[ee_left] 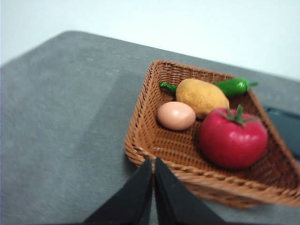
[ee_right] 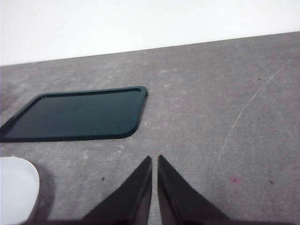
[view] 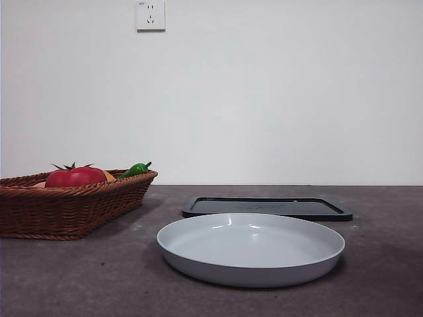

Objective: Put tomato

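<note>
The glossy red tomato [view: 75,176] with a dark green calyx lies in a brown wicker basket [view: 66,208] at the left of the table. It also shows in the left wrist view [ee_left: 232,138], at one end of the basket [ee_left: 154,145]. My left gripper [ee_left: 153,164] is shut and empty, above the basket's near rim, apart from the tomato. My right gripper [ee_right: 154,161] is shut and empty, over bare table. Neither arm shows in the front view.
In the basket lie a pale egg [ee_left: 176,116], a yellow-orange potato-like thing [ee_left: 202,97] and a green pepper [ee_left: 233,86]. A grey round plate [view: 251,247] stands front centre. A black flat tray [view: 267,207] lies behind it, also in the right wrist view [ee_right: 77,116].
</note>
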Robot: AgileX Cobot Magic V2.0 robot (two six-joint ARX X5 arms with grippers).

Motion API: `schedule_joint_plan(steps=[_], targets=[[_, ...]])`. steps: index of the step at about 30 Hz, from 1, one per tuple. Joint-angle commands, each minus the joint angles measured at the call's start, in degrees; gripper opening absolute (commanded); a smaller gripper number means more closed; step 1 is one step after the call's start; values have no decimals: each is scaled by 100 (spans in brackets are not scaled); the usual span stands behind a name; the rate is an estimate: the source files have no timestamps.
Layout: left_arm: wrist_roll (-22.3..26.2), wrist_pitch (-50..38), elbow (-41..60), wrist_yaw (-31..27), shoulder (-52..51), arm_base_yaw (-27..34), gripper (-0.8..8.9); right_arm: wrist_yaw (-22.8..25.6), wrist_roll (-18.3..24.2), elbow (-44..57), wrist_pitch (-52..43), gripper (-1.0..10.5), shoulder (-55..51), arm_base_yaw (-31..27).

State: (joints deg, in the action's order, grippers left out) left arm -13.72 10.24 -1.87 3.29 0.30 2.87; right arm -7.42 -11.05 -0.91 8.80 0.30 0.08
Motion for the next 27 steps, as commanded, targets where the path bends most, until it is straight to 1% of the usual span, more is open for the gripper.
schedule_joint_plan(steps=[1, 5, 9, 11, 15, 23, 25, 27], targets=[[-619, 50, 118, 4, -13, 15, 8, -7, -286, 22, -48, 12, -9, 17], [-898, 68, 96, 13, -11, 15, 8, -92, -664, 9, -15, 12, -9, 17], [-1117, 249, -68, 42, -11, 15, 8, -162, -872, -111, 46, 12, -9, 17], [-1145, 345, -168, 122, -7, 15, 9, -162, -957, -247, 70, 12, -9, 17], [-1147, 662, -470, 299, 24, 15, 9, -160, -962, -621, 151, 11, -2, 17], [-1143, 1095, -1296, 459, 334, 15, 9, -192, -951, -1716, 807, 11, 350, 17], [-1115, 1231, -1539, 498, 487, 15, 9, -323, -933, -2002, 946, 11, 514, 17], [-1025, 1419, -1829, 673, 691, 15, 9, -566, -870, -2332, 1158, 11, 750, 17]])
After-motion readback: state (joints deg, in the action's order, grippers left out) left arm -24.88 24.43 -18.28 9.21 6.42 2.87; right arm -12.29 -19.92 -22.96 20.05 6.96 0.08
